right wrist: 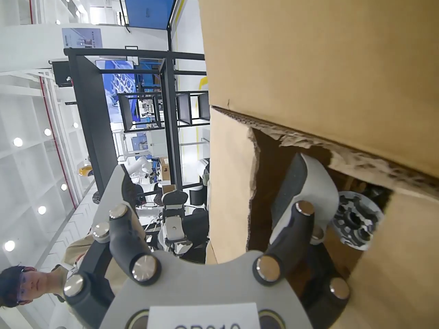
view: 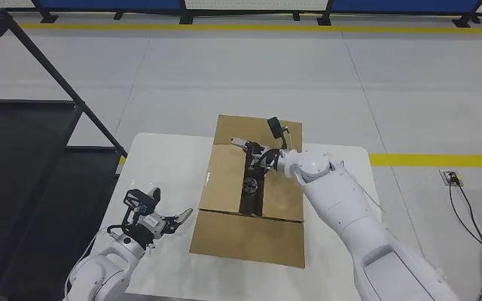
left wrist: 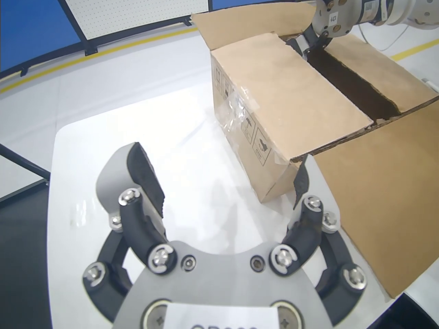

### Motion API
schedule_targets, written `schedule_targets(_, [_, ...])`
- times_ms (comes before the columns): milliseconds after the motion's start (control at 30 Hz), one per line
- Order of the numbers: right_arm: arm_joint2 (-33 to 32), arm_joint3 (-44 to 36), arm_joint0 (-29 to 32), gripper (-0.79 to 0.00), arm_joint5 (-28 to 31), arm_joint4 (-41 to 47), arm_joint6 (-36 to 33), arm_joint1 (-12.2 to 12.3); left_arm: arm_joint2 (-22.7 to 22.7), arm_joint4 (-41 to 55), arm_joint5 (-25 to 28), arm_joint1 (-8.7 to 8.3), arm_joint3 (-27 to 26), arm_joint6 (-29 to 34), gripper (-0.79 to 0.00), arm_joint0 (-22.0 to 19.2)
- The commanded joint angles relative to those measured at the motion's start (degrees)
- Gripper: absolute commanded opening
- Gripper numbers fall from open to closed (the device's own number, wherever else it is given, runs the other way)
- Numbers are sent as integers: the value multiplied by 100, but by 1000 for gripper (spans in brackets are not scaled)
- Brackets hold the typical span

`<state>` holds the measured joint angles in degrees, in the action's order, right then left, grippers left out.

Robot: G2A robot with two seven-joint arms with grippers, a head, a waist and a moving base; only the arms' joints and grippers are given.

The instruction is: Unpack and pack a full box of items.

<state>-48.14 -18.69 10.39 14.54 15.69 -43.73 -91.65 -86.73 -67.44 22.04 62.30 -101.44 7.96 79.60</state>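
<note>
From my remote station: the left pincer (left wrist: 223, 169) hovers low over the white table (left wrist: 137, 121), its fingers spread wide with nothing between them. Just ahead of it and slightly to its right stands the near corner of the cardboard box (left wrist: 284, 97), not touching either finger. The box sits in the middle of the table with its top flaps lying nearly flat and a dark slot open between them.

At that slot's far end, the right pincer (right wrist: 211, 172) straddles a flap's edge (right wrist: 229, 179): one finger is down inside the opening, the other is outside the cardboard, and the two stand apart, not yet closed on anything. Close beside the inner finger, deeper in the box, lies a round toothed part (right wrist: 355, 219), black and pale.

I see three hazards. The flap edges around the slot look ragged, so a hard pinch and pull could tear the cardboard instead of folding it back. With the left pincer off the box, nothing braces it, and an upward pull from the right pincer could drag or tip the whole box across the table. The inner finger could also catch on the toothed part if it travels deeper or sideways.
</note>
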Motion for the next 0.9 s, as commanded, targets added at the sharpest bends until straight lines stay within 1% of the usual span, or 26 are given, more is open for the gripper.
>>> schedule_targets(0, [-14, -60, 20, 0, 32, 42, -65, -26, 75, -38, -4, 7, -22, 15, 0, -11])
schedule_targets(100, [-60, -111, 24, 0, 132, 142, -167, -59, 171, -114, -36, 17, -46, 31, 0, -34])
schedule_targets(233, [-234, -138, -4, 0, 320, 506, -549, -73, 316, -292, -108, 30, -65, 67, 0, -73])
schedule_targets(333, [-381, -148, -25, 0, 413, 806, -809, -77, 436, -394, -62, 38, -66, 135, 0, -124])
schedule_targets(567, [-543, -259, -93, 0, 320, 1273, -1018, -178, 739, -515, -104, 79, -86, 204, 0, -382])
schedule_targets(633, [-556, -280, -116, 0, 315, 1369, -1131, -219, 815, -520, -209, 98, -107, 177, 0, -441])
schedule_targets(867, [-511, -238, -202, 0, 371, 1462, -1546, -352, 897, 38, -1019, 195, -166, 154, 0, -587])
